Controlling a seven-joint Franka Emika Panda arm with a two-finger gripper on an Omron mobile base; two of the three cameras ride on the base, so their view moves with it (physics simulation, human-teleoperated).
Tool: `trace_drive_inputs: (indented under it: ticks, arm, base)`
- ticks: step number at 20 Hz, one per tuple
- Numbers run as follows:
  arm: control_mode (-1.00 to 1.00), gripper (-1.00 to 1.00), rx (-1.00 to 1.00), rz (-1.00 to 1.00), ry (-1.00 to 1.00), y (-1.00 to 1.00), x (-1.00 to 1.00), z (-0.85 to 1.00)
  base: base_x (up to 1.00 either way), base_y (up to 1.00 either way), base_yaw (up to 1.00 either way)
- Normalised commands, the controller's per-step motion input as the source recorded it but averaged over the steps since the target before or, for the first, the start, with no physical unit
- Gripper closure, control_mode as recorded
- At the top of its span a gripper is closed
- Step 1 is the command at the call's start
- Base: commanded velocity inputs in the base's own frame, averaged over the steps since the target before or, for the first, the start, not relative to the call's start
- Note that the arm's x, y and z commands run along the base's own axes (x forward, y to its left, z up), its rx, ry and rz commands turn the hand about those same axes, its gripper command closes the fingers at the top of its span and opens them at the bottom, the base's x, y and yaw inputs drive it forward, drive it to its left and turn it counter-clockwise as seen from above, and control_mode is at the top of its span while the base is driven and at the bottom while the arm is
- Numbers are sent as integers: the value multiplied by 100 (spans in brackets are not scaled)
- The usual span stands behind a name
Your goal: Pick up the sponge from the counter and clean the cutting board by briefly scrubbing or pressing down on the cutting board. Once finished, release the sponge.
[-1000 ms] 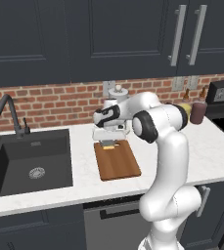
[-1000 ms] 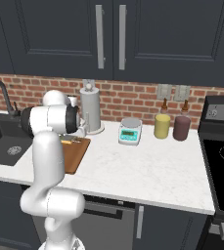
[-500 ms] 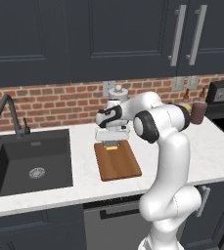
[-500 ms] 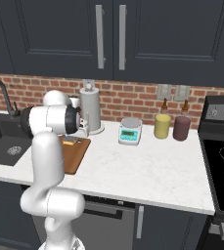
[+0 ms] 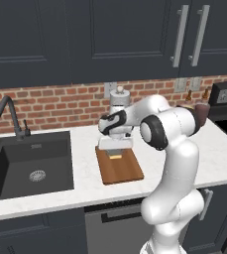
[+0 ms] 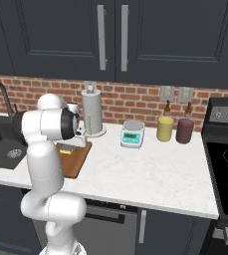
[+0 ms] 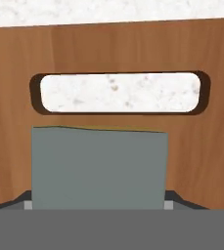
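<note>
- Under the hand (image 5: 116,152), the sponge (image 7: 99,166) sits clamped between its fingers, low over the cutting board (image 5: 121,168).
- Just beyond the sponge, the board's handle slot shows white countertop (image 7: 118,93).

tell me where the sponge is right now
The sponge is in the tool, down at the cutting board near its slot-handle end, the end toward the brick wall; the hand view shows it just short of the slot.

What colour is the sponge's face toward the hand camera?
Dull grey-green, with a thin yellow edge along its top; the small rectangular sponge shows best in the hand view.
</note>
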Motion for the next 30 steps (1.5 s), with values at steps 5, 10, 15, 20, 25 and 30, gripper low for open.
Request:
trace_drive_inputs:
  ticks: [5,10,15,20,25,30]
  arm:
    - [-100,100,3,0,0,0,-78,-20]
    - [-100,100,0,0,0,6,-68,-44]
    - [-100,100,0,0,6,9,-57,-65]
    - [-100,100,0,0,6,1,-63,-72]
    - [-100,100,0,0,1,0,-78,-61]
    - [-100,100,1,0,0,0,-92,-51]
  base:
    - [0,0,0]
    - [0,0,0]
    - [0,0,0]
    - [0,0,0]
    - [0,0,0]
    - [0,0,0]
